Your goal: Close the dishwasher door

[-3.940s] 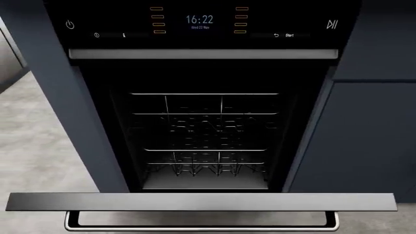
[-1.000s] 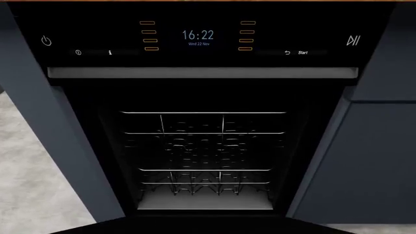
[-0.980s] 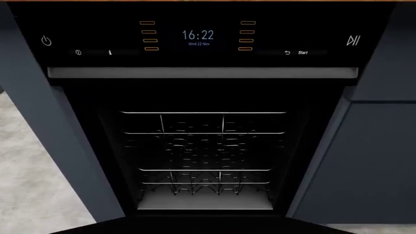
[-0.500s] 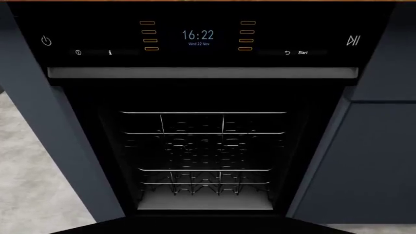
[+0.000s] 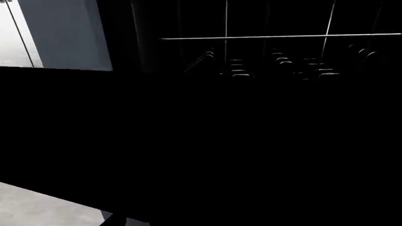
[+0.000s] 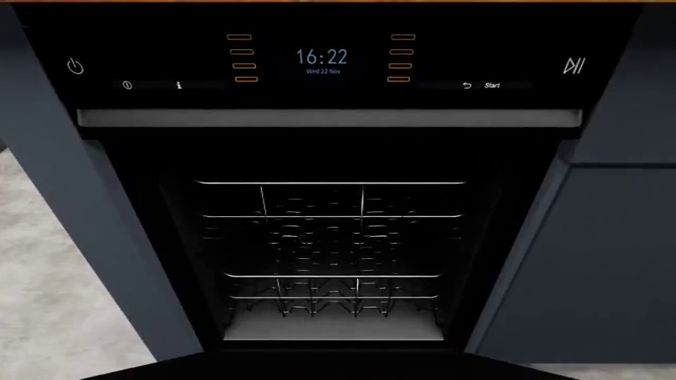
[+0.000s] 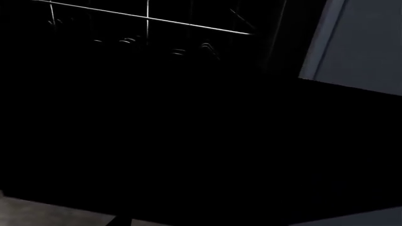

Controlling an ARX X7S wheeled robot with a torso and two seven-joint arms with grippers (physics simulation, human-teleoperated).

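The dishwasher door [image 6: 317, 370] is being shown lowered and wide open, only a dark sliver of it being caught at the bottom edge of the head view, below the exposed cavity where the wire racks [image 6: 332, 237] are being lit under the control panel [image 6: 322, 63]. In both wrist views a broad black surface is being seen in front of the racks, probably the door, though this cannot be told for certain. Nothing of the closing is judged done yet, and neither end effector is being shown, so its opening cannot be told.
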